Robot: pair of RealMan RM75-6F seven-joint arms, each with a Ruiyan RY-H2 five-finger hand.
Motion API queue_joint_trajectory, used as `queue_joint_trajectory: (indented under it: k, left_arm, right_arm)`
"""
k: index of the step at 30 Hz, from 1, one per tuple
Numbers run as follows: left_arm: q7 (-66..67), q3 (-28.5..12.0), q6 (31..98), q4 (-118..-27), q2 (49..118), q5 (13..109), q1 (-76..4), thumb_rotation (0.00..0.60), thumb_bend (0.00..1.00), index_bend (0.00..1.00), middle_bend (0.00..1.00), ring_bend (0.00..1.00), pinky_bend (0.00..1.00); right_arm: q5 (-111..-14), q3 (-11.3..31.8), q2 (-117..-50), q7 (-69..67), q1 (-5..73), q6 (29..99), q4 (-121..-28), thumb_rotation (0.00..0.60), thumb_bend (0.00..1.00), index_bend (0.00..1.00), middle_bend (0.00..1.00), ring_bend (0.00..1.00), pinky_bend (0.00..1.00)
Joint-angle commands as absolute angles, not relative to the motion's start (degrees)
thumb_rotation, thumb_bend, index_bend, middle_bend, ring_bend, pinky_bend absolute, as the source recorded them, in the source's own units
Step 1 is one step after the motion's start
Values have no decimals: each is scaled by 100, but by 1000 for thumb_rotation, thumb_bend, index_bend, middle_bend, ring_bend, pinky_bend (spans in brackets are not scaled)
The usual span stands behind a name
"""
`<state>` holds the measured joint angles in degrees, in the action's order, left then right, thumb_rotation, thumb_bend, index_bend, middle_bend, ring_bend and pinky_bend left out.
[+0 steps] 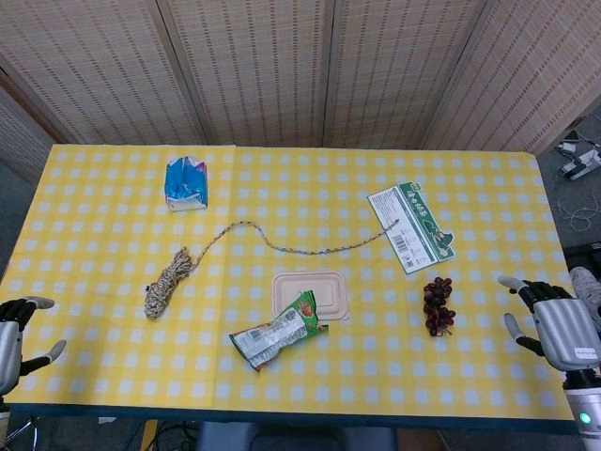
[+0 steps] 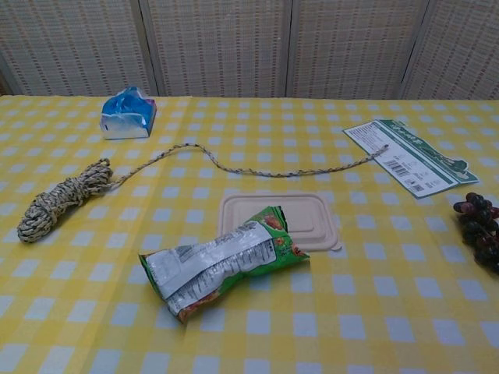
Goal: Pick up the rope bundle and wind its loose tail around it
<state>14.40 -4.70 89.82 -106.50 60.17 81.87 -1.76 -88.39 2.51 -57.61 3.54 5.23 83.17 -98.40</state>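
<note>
- Nearest us lay the snack bag (image 2: 222,266); rope bundle (image 1: 167,282) sat left, tail (image 1: 310,246) trailing right.
- Left hand (image 1: 19,329) and right hand (image 1: 554,319) were empty, fingers spread.
- We judged left should grasp the bundle mid-body.

— Where's my rope bundle (image 1: 167,281)?
— Speckled hank lying flat, nearer my left hand (image 1: 17,331), untouched.
— And its loose tail (image 1: 310,246)?
— Unwound, snaking across the cloth toward my right hand (image 1: 554,321).
</note>
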Motion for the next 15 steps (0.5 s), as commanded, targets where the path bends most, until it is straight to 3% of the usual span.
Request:
queue_joint_trajectory:
  k: [1, 15]
  left_arm:
    - [1444, -470, 8981, -10647, 6018, 8185, -178, 600, 159, 440, 348, 296, 271]
    - [1413, -525, 8957, -10584, 6021, 8309, -281, 600, 160, 439, 348, 296, 271]
  right_arm:
    - [-8825, 253, -5769, 342, 526, 8311, -9832, 600, 364, 265, 379, 336, 395]
    - [-8788, 342, -5675, 146, 561, 8359, -9878, 600, 364, 264, 378, 336, 395]
